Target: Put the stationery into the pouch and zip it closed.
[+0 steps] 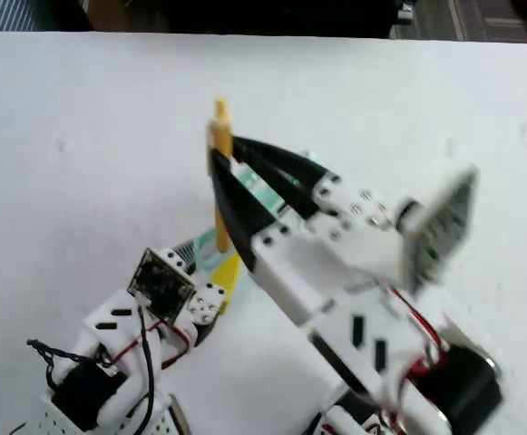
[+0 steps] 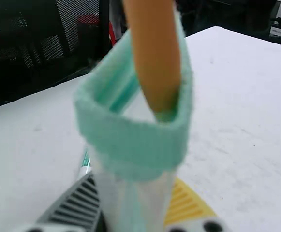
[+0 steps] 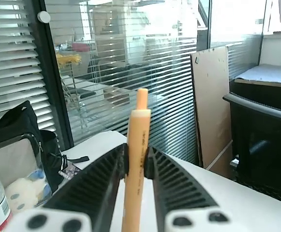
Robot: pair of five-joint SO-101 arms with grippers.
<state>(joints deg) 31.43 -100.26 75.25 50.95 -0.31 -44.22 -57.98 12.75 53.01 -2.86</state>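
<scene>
White table underneath, the right gripper, clamped on the pen left of centre, should lower it straight into the pouch the left gripper clamps upright.

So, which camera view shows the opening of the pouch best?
The left wrist view: the mint rim of the pouch is close and open, with the tip of the orange pen inside it. The high view gives a small mint strip of it. The right wrist view gives the pen, clamped in the right gripper.
</scene>
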